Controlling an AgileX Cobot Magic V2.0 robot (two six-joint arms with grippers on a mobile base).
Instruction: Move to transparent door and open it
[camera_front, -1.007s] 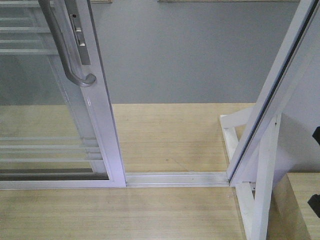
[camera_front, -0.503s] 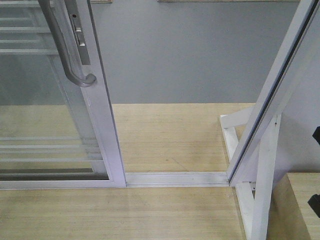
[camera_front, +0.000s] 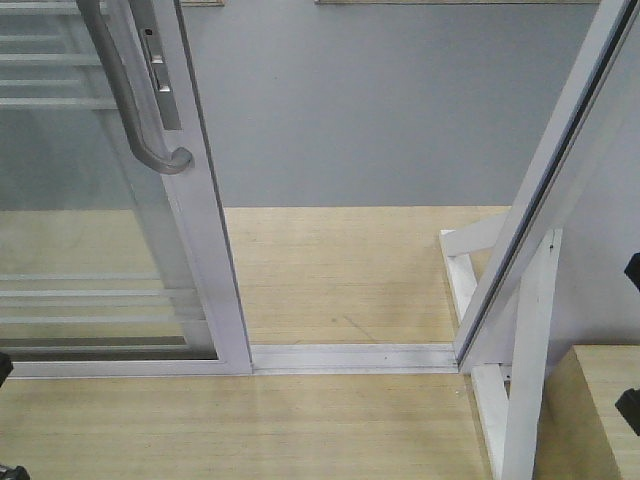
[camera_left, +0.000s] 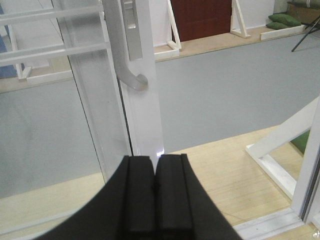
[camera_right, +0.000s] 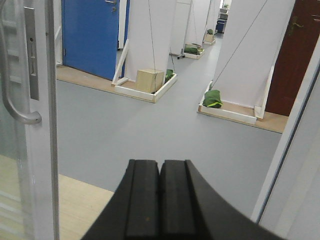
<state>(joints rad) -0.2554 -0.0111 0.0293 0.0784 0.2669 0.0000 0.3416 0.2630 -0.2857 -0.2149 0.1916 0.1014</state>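
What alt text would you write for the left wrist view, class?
The left gripper, black fingers pressed together, points at the transparent door, whose curved silver handle sits above. Grey floor lies beyond.

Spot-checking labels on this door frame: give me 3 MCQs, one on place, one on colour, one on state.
1. In the front view, where is the pull handle?
A. upper left
B. lower right
C. centre

2. What colour is the floor beyond the bottom track and wood strip?
A. red
B. grey
C. green

3. How do both hands stand?
A. wide open
B. shut, empty
C. shut on the handle

Answers:
1. A, it sits on the transparent door stile at upper left.
2. B, a plain grey surface fills the gap.
3. B, the left hand and right hand show pads pressed together, holding nothing.
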